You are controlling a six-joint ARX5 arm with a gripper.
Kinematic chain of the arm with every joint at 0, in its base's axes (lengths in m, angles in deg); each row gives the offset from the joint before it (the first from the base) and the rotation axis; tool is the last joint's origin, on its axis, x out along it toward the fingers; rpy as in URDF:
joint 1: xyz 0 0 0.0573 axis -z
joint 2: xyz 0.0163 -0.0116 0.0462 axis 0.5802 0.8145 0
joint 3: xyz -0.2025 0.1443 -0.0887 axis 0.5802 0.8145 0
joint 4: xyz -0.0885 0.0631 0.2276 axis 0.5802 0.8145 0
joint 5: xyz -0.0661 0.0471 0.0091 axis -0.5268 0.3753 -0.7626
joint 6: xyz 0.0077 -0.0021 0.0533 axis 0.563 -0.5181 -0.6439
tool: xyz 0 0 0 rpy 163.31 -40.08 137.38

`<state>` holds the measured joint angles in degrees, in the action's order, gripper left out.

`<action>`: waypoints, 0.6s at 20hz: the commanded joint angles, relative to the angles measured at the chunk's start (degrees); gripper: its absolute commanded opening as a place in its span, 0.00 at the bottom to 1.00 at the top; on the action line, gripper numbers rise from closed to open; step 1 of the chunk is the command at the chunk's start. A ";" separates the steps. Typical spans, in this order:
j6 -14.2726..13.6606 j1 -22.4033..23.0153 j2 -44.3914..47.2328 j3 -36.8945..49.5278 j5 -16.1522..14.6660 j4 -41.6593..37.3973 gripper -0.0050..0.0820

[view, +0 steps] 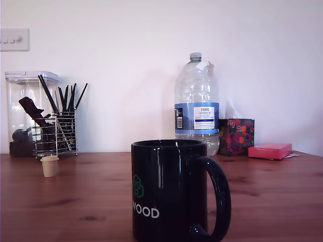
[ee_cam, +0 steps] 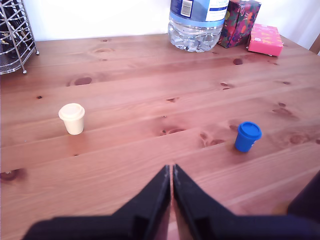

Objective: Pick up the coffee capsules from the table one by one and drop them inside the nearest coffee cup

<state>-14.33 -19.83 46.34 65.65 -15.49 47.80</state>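
A cream coffee capsule [view: 49,165] [ee_cam: 72,118] stands rim up on the reddish-brown wooden table [view: 91,201] [ee_cam: 150,100], at the exterior view's left. A blue capsule [ee_cam: 247,136] also stands on the table; it shows only in the wrist view. The black coffee cup [view: 169,191] with white "WOOD" lettering fills the exterior view's foreground, handle to its right. My gripper [ee_cam: 171,168] is shut, its black fingers pressed together with nothing between them. It hovers above bare wood, between and short of the two capsules. The exterior view does not show it.
Along the back wall stand a clear water bottle [view: 197,103] [ee_cam: 197,22], a floral box [view: 235,136] [ee_cam: 239,20], a pink box [view: 270,150] [ee_cam: 265,39], a wire holder of black sticks [view: 56,132] [ee_cam: 15,37] and a clear container [view: 22,113]. A dark shape [ee_cam: 307,200] cuts the wrist view's corner.
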 commanded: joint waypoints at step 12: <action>0.50 -0.07 -0.09 1.60 2.43 -1.42 0.04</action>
<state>-14.07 -19.83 46.34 65.65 -13.88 47.05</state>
